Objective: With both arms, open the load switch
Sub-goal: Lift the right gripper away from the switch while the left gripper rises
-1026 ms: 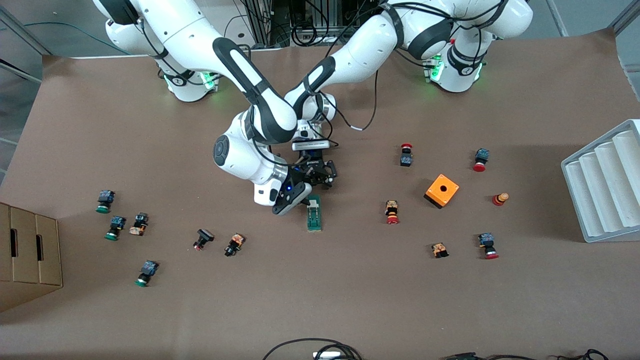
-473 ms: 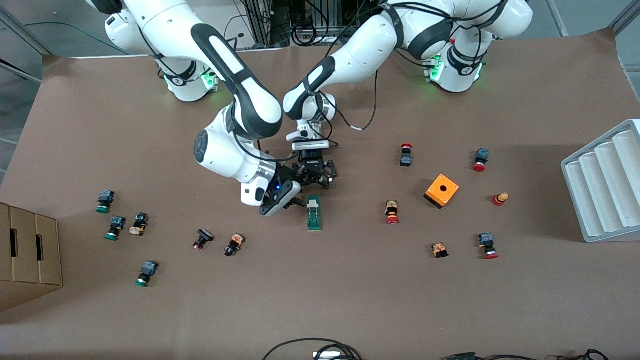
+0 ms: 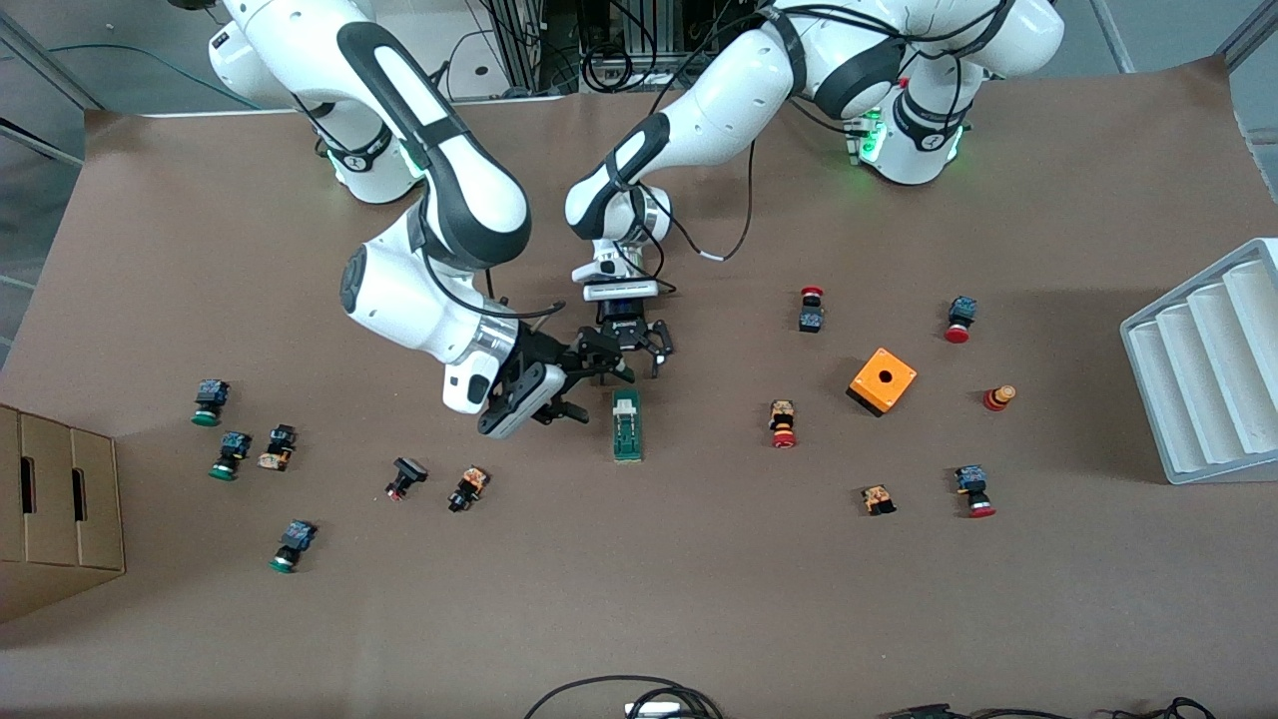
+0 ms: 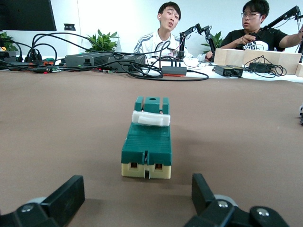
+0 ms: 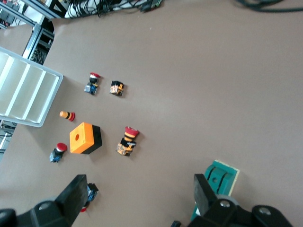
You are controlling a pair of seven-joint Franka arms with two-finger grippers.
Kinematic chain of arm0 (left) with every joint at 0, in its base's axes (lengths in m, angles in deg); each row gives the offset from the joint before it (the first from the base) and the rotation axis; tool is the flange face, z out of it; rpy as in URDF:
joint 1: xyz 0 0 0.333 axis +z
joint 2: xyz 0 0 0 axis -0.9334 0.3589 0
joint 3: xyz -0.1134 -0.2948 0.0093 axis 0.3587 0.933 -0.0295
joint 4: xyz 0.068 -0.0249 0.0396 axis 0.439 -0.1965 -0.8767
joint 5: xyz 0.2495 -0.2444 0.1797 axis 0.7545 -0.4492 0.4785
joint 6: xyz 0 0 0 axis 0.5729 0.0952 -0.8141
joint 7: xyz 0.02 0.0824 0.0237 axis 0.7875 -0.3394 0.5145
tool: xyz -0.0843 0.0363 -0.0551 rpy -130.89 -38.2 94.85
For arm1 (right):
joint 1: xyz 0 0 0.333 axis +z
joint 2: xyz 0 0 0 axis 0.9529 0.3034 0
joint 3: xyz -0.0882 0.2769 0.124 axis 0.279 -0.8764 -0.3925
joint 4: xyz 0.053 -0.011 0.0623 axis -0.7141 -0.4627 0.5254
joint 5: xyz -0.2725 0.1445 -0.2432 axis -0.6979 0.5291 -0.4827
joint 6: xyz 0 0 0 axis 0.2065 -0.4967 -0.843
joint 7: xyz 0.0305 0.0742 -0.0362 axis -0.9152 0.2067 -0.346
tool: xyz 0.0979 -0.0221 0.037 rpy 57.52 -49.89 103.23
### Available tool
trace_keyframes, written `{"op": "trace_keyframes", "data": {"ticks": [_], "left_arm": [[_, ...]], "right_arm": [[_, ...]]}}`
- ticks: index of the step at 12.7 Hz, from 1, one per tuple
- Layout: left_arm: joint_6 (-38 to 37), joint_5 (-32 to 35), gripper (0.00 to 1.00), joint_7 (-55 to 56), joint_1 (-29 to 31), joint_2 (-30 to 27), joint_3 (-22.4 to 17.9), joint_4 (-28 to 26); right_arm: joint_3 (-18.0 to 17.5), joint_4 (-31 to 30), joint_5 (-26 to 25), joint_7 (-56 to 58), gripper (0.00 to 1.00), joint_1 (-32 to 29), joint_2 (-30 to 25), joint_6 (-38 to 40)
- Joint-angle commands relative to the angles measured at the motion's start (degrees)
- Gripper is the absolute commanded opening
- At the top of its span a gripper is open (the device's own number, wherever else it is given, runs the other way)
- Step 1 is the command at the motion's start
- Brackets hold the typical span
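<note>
The load switch [image 3: 627,426], a narrow dark-green block with a white tab, lies flat at mid-table. My left gripper [image 3: 632,356] sits low at the switch's end toward the robots, open and not touching it. In the left wrist view the load switch [image 4: 147,146] lies ahead of the left gripper [image 4: 137,201], whose jaws stand wider than the block. My right gripper [image 3: 587,389] hangs open beside the switch, toward the right arm's end, holding nothing. The right wrist view shows the right gripper [image 5: 139,198] over bare table, with a corner of the load switch [image 5: 221,178] beside one finger.
An orange box [image 3: 883,380] and several small push buttons lie toward the left arm's end. More buttons lie toward the right arm's end near a cardboard box [image 3: 55,499]. A white ribbed tray [image 3: 1208,369] stands at the table edge.
My right arm has swung away from the switch toward its own end of the table, its gripper staying open. The left gripper and the switch have not moved.
</note>
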Motion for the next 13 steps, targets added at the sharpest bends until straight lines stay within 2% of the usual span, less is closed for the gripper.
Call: {"op": "trace_keyframes", "data": {"ticks": [1,4,7,10,13], "left_arm": [[1.63,0.08,1.00,2.12,0.69,2.44,-0.23,0.95],[1.63,-0.45,1.00,1.07,0.61,1.74,-0.05,0.95],[1.89,-5.70,1.00,-6.73,0.78,-0.45,0.12,0.86],[2.42,-10.11,1.00,-12.90,0.87,-2.74,0.21,0.95],[3.47,-11.43,1.00,-13.88,1.13,-4.41,0.30,0.86]], "right_arm": [[-0.14,-1.31,-3.13,-0.71,1.00,-2.59,-2.80,1.33],[-0.14,-1.75,-5.32,-0.98,1.00,-4.26,-3.77,1.51],[-0.14,-1.84,-8.14,-0.98,1.00,-6.46,-4.21,3.44],[-0.14,-2.19,-8.32,-0.98,1.00,-7.08,-4.73,4.06],[-0.06,-2.37,-8.32,-0.98,1.00,-8.13,-5.35,5.37]]}}
